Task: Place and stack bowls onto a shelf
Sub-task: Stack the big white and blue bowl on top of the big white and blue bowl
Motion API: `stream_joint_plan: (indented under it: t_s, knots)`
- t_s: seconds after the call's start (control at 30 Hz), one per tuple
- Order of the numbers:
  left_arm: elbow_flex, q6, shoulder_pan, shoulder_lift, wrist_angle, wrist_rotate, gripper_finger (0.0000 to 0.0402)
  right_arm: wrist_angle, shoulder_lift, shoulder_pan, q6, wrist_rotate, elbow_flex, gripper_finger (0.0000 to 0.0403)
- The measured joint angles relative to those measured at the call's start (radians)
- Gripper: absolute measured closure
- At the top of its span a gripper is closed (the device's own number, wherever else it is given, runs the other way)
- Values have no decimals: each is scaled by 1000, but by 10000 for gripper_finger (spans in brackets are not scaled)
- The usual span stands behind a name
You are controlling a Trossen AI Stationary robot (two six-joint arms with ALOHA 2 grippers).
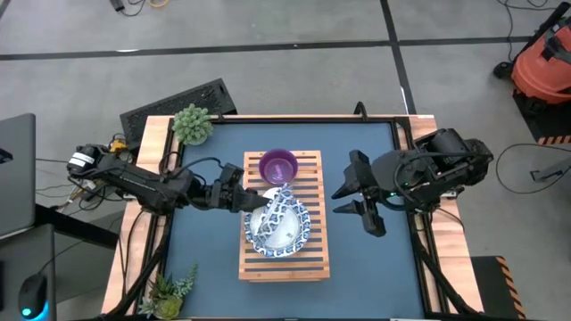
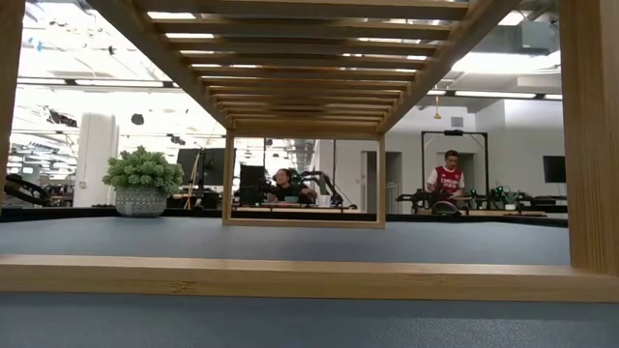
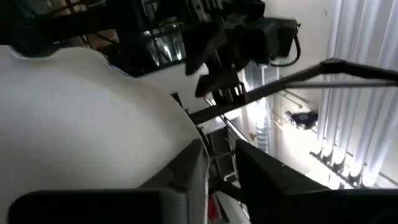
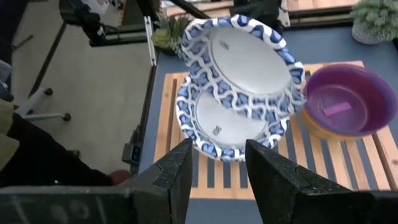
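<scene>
A light-wood slatted shelf (image 1: 312,257) lies mid-table. On it rests a stack of white dishes with blue rims (image 1: 277,234), and a purple bowl (image 1: 278,166) sits nested in a yellow one (image 4: 314,127). My left gripper (image 1: 243,198) reaches in from the left and is shut on another blue-rimmed dish (image 4: 249,56), which is tilted steeply above the stack. My right gripper (image 1: 339,201) is open and hovers just right of the shelf, touching nothing. In the right wrist view, its fingers (image 4: 177,177) frame the dishes. The low view shows the shelf's frame (image 2: 290,275). My left gripper holds the tilted dish by its rim on the table's left side (image 1: 260,200), coming in nearly level from the left. In the left wrist view the dish's white face (image 3: 93,112) runs down to one finger (image 3: 186,174); the pinch itself is hidden. The dish's lower rim (image 4: 249,111) meets the stack.
Potted plants stand at the table's far-left corner (image 1: 192,123) and near-left corner (image 1: 169,290). A dark keyboard (image 1: 178,100) lies beyond the far-left edge. Bare blue tabletop (image 1: 375,267) shows right of the shelf and to its left. People sit in the room behind (image 2: 447,177).
</scene>
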Motion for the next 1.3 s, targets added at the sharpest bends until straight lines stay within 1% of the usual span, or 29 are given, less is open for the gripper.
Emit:
stream_joint_plan:
  t_s: [0.13, 0.27, 0.37, 0.47, 0.53, 0.67, 0.83, 0.93, 1.07, 1.2, 1.3]
  knots:
    - [0, -17, 2, -5, 1, 49, 289, -6, 0, 0, 0, 0, 0, 230]
    - [0, -36, 4, -5, -3, 92, 272, -6, 0, 0, 0, 0, 0, 230]
    - [0, -68, 8, -5, -10, 132, 270, -3, 0, -3, -10, 1, 0, 230]
    - [0, -75, 8, -5, -26, 148, 270, 24, 18, -20, -63, 23, 2, 230]
    - [0, -80, 8, -6, -65, 153, 270, 29, 40, -31, -103, 43, 2, 230]
    - [1, -109, 8, -10, -130, 175, 270, 22, 110, -76, -158, 45, 0, 230]
    - [1, -143, 8, -10, -165, 197, 270, 22, 194, -119, -210, -25, 0, 230]
    - [0, -161, 8, -39, -206, 198, 271, 26, 233, -134, -229, -56, 0, 230]
    - [1, -145, 8, -124, -312, 170, 271, 27, 261, -140, -240, -58, 0, 230]
    - [1, -76, 8, -223, -478, 74, 272, 39, 263, -140, -239, -58, 0, 230]
    - [1, -49, 2, -269, -590, -12, 272, 41, 259, -140, -233, -56, 0, 230]
